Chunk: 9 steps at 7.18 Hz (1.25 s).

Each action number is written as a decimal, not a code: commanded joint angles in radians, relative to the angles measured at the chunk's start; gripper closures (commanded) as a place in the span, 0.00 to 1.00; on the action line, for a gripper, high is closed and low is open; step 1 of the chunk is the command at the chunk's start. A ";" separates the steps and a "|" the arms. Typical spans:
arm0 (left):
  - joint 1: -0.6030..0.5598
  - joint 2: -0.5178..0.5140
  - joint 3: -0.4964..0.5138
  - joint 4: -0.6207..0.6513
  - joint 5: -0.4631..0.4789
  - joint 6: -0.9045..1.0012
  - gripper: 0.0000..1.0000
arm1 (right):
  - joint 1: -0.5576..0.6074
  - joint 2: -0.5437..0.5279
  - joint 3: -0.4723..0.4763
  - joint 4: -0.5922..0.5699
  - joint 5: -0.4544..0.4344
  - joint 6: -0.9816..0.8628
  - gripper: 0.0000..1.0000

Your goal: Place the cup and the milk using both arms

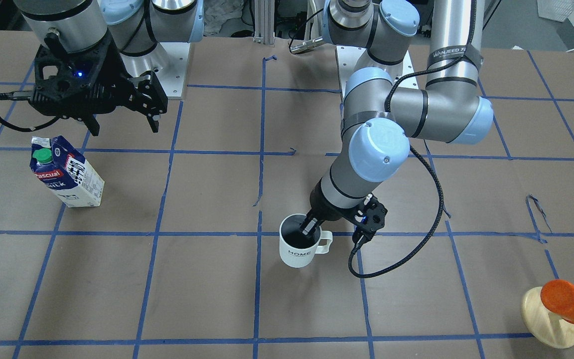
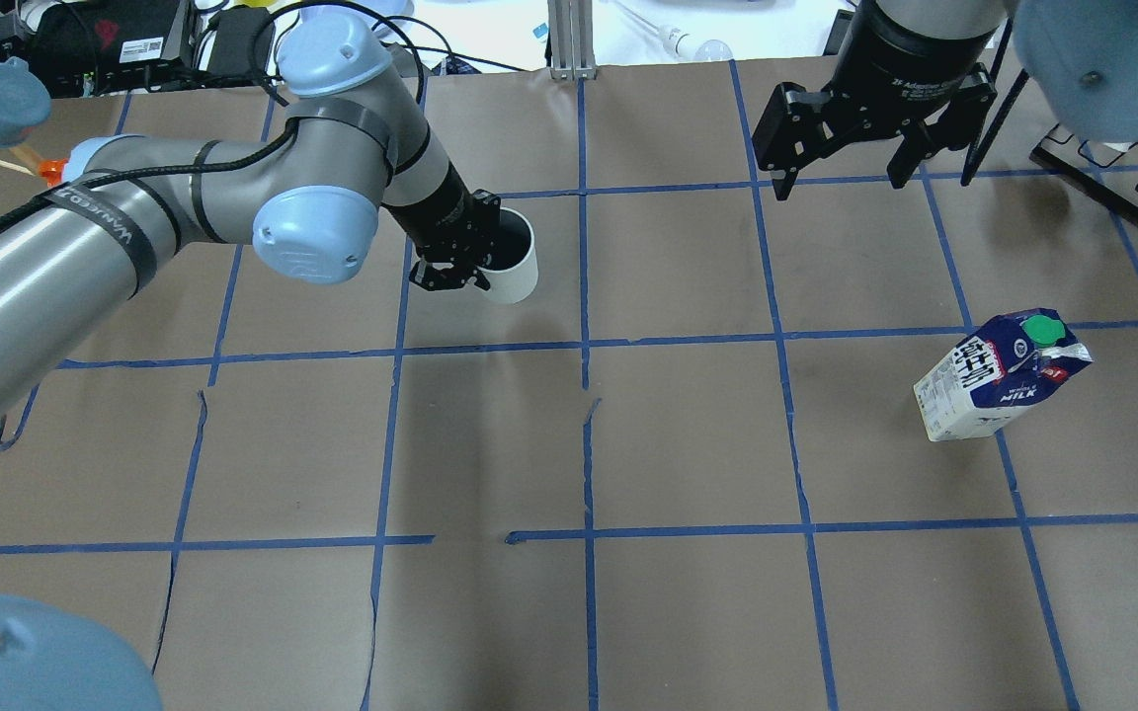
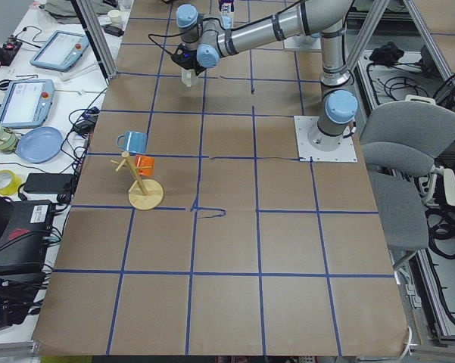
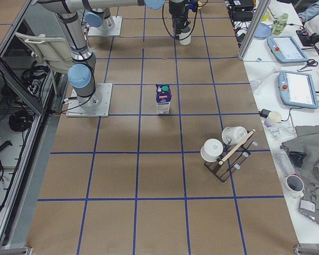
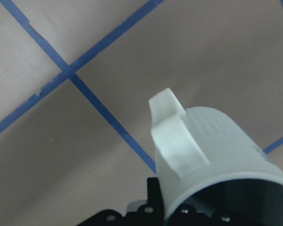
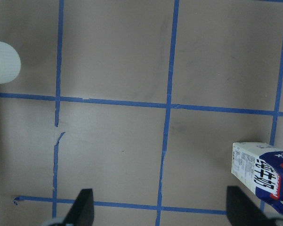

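The left arm is silver-grey tubing with rounded light-blue joint caps, black bands and white "WANJEED" lettering; a braided black cable runs along it; the right gripper is black, its mount showing a blue light.

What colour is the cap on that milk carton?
Green cap; the front-facing view shows it best.

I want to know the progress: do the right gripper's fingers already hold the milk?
No, the right gripper hangs open in the air, clearly apart from the milk, which stands alone.
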 commanded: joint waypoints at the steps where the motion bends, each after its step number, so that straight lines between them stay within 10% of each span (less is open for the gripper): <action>1: -0.061 -0.074 0.071 0.014 -0.016 -0.108 1.00 | -0.003 0.000 0.002 0.000 0.000 0.000 0.00; 4: -0.093 -0.114 0.079 0.029 -0.016 -0.126 0.95 | -0.003 -0.001 0.002 0.002 -0.001 -0.003 0.00; 6: -0.096 -0.121 0.076 0.039 -0.016 -0.136 0.25 | 0.000 -0.001 0.002 0.002 -0.001 -0.005 0.00; 9: -0.098 -0.082 0.089 0.025 0.004 -0.100 0.12 | -0.008 0.008 0.008 -0.012 0.010 -0.011 0.00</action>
